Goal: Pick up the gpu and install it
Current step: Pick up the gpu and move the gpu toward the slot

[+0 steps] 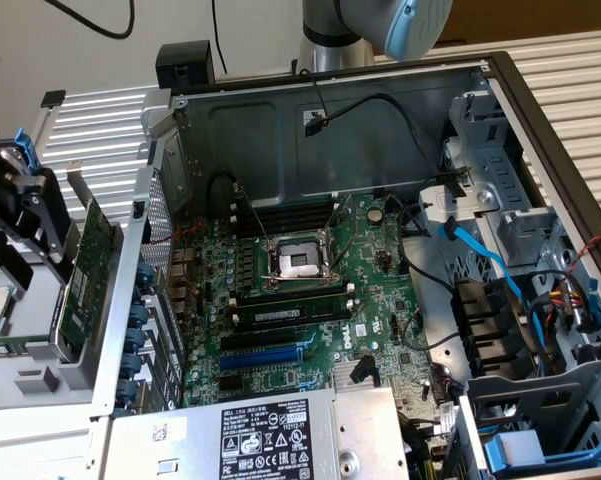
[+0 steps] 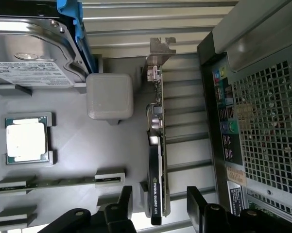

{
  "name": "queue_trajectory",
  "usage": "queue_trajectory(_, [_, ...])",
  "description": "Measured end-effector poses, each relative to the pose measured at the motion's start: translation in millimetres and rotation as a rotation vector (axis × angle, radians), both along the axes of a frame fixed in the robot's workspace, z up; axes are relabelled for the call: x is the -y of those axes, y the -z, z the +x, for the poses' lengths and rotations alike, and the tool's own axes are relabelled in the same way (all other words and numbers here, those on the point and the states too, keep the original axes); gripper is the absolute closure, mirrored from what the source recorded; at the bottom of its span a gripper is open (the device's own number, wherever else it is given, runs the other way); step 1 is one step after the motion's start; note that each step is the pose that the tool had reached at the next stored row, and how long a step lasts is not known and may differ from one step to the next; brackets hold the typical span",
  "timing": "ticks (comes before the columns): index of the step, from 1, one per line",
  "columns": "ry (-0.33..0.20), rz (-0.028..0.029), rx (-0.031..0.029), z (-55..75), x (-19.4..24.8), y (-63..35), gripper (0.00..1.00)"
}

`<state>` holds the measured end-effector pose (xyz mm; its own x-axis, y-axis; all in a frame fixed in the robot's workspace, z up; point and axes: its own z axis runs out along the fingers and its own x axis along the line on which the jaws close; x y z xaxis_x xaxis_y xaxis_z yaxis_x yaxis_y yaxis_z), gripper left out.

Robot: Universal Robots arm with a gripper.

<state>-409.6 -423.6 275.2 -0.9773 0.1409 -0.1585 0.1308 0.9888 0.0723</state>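
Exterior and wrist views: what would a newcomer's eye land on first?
The open case with its green motherboard takes up the middle of the exterior view. In the wrist view the gpu stands on edge in a grey tray beside the case, with the open gripper astride it.

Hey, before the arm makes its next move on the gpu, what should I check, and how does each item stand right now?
1. Gripper jaws open: ok.
2. Fingers straddle the gpu, one on each side: ok.
3. gpu gripped: not ok, there is a gap on both sides.
4. gpu standing on edge in the grey tray: ok.
5. Case open, motherboard exposed: ok.
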Motion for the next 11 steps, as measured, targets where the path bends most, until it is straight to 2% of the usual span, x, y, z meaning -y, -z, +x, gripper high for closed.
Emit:
queue_trajectory(4, [0.01, 0.0004, 0.0074, 0.9, 0.1, 3.9, 0.44])
queue_trajectory(11, [0.028, 0.0016, 0.0088, 0.9, 0.0, 16.0, 0.44])
